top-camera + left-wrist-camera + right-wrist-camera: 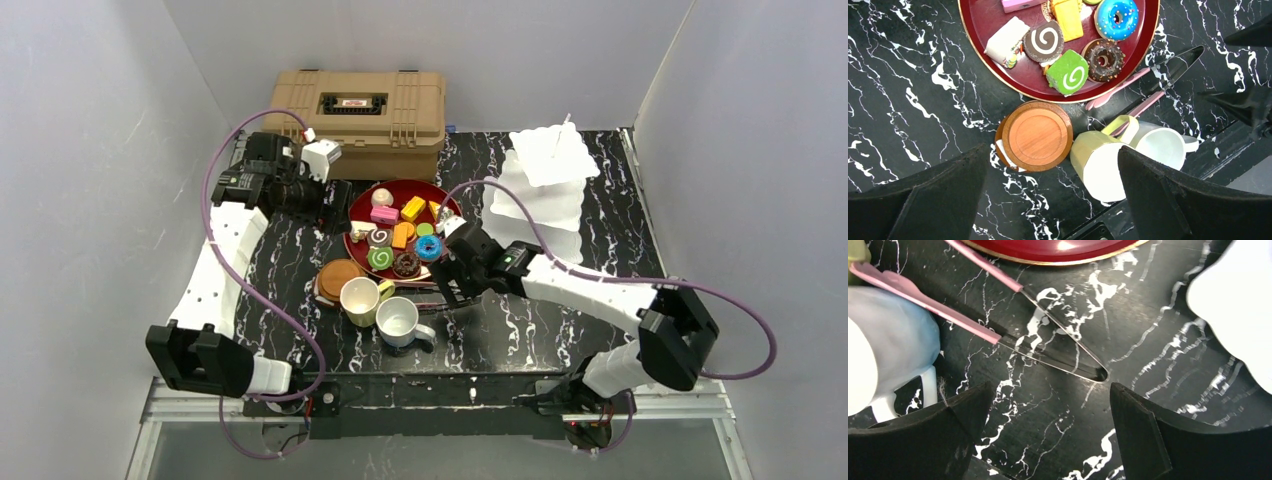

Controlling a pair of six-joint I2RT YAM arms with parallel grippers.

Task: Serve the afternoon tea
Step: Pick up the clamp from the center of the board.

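The toy pastries lie on a dark red plate (359,205): a blue donut (1116,17), a chocolate donut (1104,60), a green swirl roll (1068,72) and others. In front of the plate stand stacked brown coasters (1037,136), a pale yellow mug (1098,160) and a white mug (1160,145). My left gripper (338,205) hangs open, high at the plate's left edge, with nothing between its fingers (1053,150). My right gripper (1050,386) is open and empty, low over the table, right of the white mug (888,350).
Metal tongs (1058,355) with pink ends lie flat between the plate and the mugs, their joined end just ahead of my right gripper. A white tiered stand (545,190) rises at the back right. A tan toolbox (358,110) sits at the back.
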